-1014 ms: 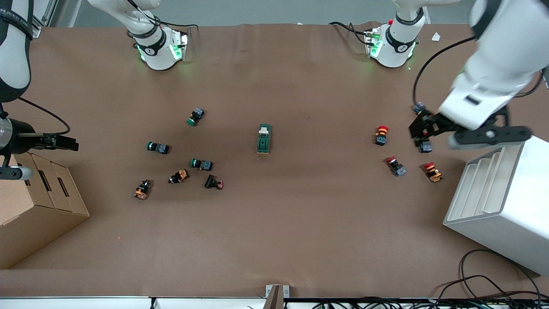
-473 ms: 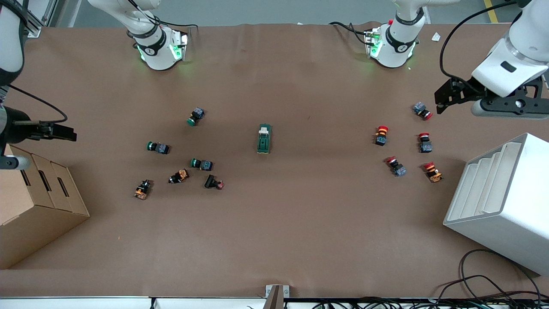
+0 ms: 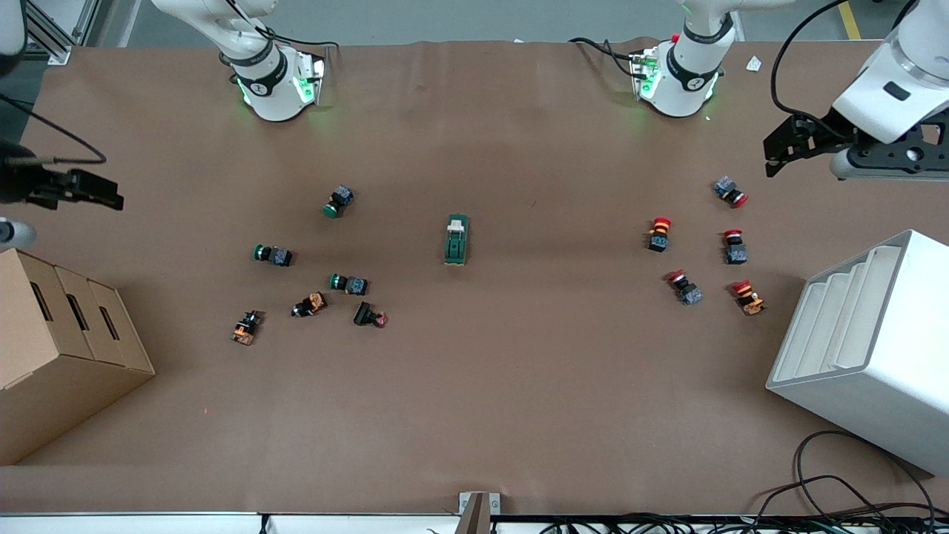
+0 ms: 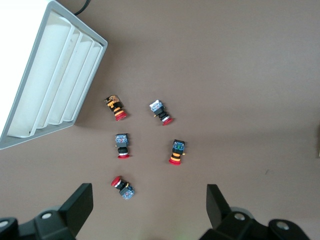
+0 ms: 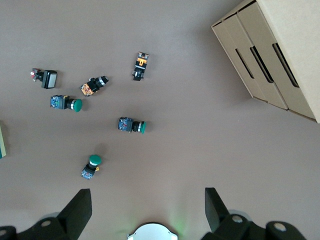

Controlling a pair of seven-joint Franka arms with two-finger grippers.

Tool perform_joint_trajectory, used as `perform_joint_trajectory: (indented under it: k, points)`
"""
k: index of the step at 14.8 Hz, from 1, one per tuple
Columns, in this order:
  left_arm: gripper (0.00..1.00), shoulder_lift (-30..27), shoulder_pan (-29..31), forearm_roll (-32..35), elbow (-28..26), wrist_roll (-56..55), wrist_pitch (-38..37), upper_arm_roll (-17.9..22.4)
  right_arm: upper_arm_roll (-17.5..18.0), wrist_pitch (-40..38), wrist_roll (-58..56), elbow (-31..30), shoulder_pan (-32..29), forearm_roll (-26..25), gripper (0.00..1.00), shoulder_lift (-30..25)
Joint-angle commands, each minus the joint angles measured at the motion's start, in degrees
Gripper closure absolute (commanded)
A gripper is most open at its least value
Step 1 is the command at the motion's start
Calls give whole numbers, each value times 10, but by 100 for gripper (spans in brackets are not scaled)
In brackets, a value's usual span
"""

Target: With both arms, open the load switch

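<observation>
- table (image 3: 519, 415): brown mat, wide bare band along the camera-side edge; ample room for sweeping in low toward the middle.
- white rack (image 3: 867, 348): at the left arm's end, about 4 o'clock from the switch; tall wall to be cleared on any descent from that end.
- cardboard box (image 3: 59, 348): at the right arm's end, about 8 o'clock from the switch; same caution.
- left gripper (image 3: 775, 152): aloft over the red push buttons (image 4: 145, 145), about 2 o'clock from the switch; fingers spread wide, holding nothing.
- right gripper (image 3: 104, 194): aloft near the table's edge above the box, about 10 o'clock from the switch; fingers (image 5: 75, 212) spread wide, holding nothing.
- load switch (image 3: 457, 239): lying alone at mid-table, cream lever end pointing to 12 o'clock, untouched; well apart from both clusters.
- green push buttons (image 5: 105, 120): loose cluster from 8 to 10 o'clock of the switch.
- step in hand, as judged: withdrawal, both grippers drawing up and away from the switch; opening it is best done with one gripper pinning the green body across its long sides, the other working the cream lever.
- clearest lanes judged straight in from 12 and 6 o'clock, clear of the buttons.
</observation>
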Motion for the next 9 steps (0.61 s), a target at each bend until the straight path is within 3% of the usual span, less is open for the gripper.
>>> perform_joint_trajectory:
  k: [1, 4, 9]
  points:
    - [0, -13, 15, -16, -13, 15, 8, 1, 1, 20, -7, -82, 3, 3, 0, -81]
    - [0, -11, 16, -16, -5, 18, 8, 1, -1, 17, -7, -101, 3, 3, 0, -123]
    - [0, 0, 15, -16, 13, 45, 2, 1, -11, 12, -6, -95, -1, 32, 0, -130]
